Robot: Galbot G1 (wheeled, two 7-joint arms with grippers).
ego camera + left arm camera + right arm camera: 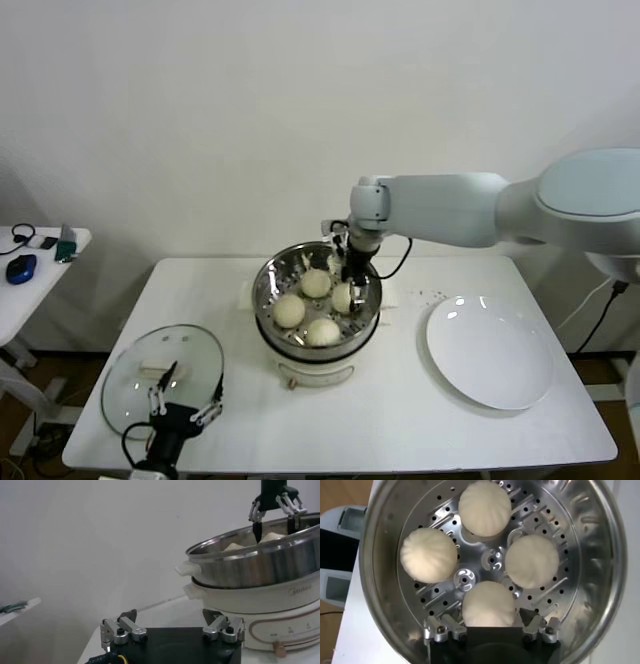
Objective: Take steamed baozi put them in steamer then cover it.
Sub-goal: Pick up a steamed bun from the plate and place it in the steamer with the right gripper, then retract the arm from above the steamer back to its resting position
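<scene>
A white table [400, 420] is seen from the head camera, with a stainless-steel steamer [270, 300] on a cream-white electric base [315, 368] at its centre. Four steamed baozi [290, 311] are seated on the perforated tray inside the pot, arranged in a ring around the tray's middle at roughly twelve, three, six and nine o'clock in the right wrist view.

The right gripper [352, 272] is held down inside the pot, at about two o'clock of its rim. Its jaws are spread wide and nothing is clamped between them; the nearest bun [488, 604] is set between the open fingertips [441, 629].

The left gripper [185, 407] is held above the table's near edge, at about seven o'clock from the steamer, its jaws parted and empty. A round glass lid [135, 365] is laid flat just beyond it. A bare white plate [490, 352] is placed at three o'clock from the steamer, well apart.
</scene>
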